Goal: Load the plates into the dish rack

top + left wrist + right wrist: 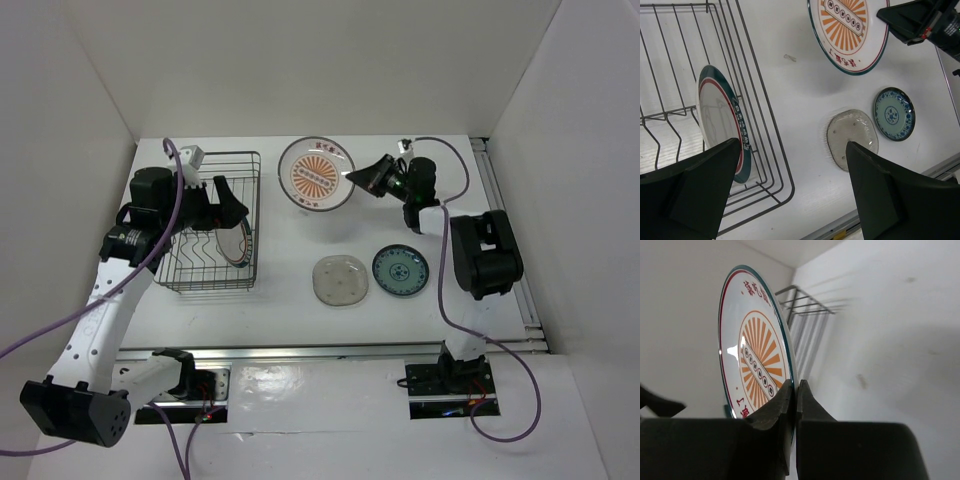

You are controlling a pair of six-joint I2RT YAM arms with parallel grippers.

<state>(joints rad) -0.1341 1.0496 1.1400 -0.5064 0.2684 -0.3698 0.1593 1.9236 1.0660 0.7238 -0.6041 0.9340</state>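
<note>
I can read nothing here with any certainty. The round white plate with the orange sunburst centre carries red characters, seemingly Chinese, in two short groups on its white rim. In my right wrist view one group sits near the top edge and one near the bottom, but I cannot tell which characters they are. A pale band across the sunburst holds a row of small ringed marks, also illegible. The round white plate with the red and teal rim band, standing in the dark wire dish rack, has pale lettering along its teal band, too foreshortened to read.
</note>
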